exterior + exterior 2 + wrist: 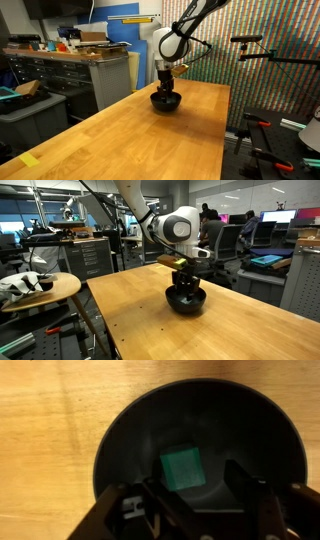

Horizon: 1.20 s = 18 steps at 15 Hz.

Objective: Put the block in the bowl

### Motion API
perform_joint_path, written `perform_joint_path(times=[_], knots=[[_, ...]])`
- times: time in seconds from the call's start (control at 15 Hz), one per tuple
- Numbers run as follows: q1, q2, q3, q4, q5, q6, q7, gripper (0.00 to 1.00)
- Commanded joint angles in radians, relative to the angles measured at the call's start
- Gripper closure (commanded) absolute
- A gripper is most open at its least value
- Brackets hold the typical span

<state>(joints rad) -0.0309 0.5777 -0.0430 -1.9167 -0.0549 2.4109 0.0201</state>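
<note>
The black bowl [166,101] sits on the wooden table, also seen in an exterior view [186,302]. In the wrist view the bowl [130,440] fills most of the frame and the green block [182,468] lies flat inside it, near the middle. My gripper [197,495] hangs directly above the bowl with its fingers spread apart and nothing between them; the block lies below, free of both fingers. In both exterior views the gripper [165,88] [185,283] sits just over the bowl's rim, and the block is hidden there.
The wooden table [130,140] stretches toward the camera. A cabinet with clutter [90,60] stands beyond its far edge. A round side table with white objects [35,285] stands beside it. Office chairs and desks [260,250] lie behind.
</note>
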Motion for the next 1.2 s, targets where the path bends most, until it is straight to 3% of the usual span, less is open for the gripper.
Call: perform_joint_path(times=[0.0, 0.33, 0.73, 0.8, 1.13], knots=[[-0.008, -0.028, 0.011, 0.018, 0.009, -0.039, -0.033, 0.02], [-0.01, -0.108, -0.003, 0.032, -0.006, -0.091, -0.042, 0.0], [-0.042, -0.217, -0.023, 0.117, -0.022, -0.316, -0.117, 0.0], [-0.028, -0.184, -0.02, 0.085, -0.021, -0.232, -0.071, 0.0], [-0.03, -0.181, -0.018, 0.084, -0.02, -0.245, -0.074, 0.0]])
